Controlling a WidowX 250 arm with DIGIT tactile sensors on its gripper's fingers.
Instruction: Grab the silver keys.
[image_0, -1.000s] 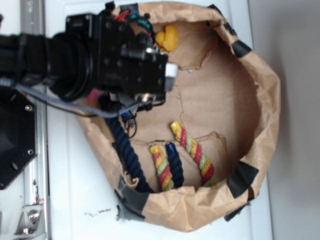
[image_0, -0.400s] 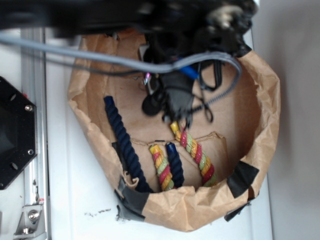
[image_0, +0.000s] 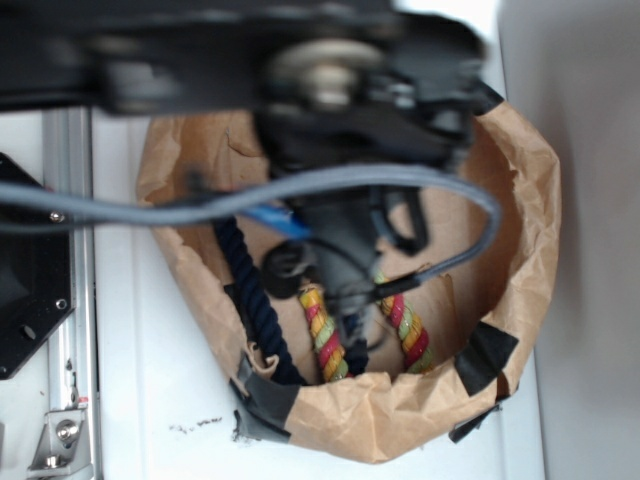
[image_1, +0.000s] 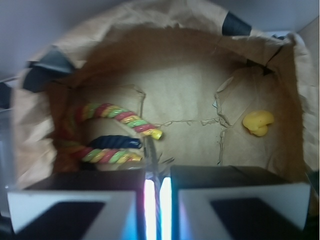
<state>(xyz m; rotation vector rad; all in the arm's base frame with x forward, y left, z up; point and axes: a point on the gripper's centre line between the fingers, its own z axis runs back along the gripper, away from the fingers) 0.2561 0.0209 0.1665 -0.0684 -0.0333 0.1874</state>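
In the wrist view my gripper (image_1: 157, 172) is shut on a thin silver strand of the silver keys (image_1: 152, 150), which sticks out past the two fingertips. The rest of the bunch is hidden by the fingers. In the exterior view the black arm and gripper (image_0: 343, 285) hang over the middle of the brown paper bag (image_0: 530, 190), blurred, and cover the keys there. The fingertips hover just above the ends of the ropes.
A multicoloured rope (image_1: 122, 115) and a dark blue rope (image_1: 115, 141) lie on the bag's floor to the left in the wrist view. A yellow rubber duck (image_1: 258, 122) sits at the right. The bag's crumpled walls ring everything. A grey cable (image_0: 300, 190) crosses the exterior view.
The arm has swung from the bag's upper left rim across to its middle and further toward the rope ends, now covering the duck in the exterior view.
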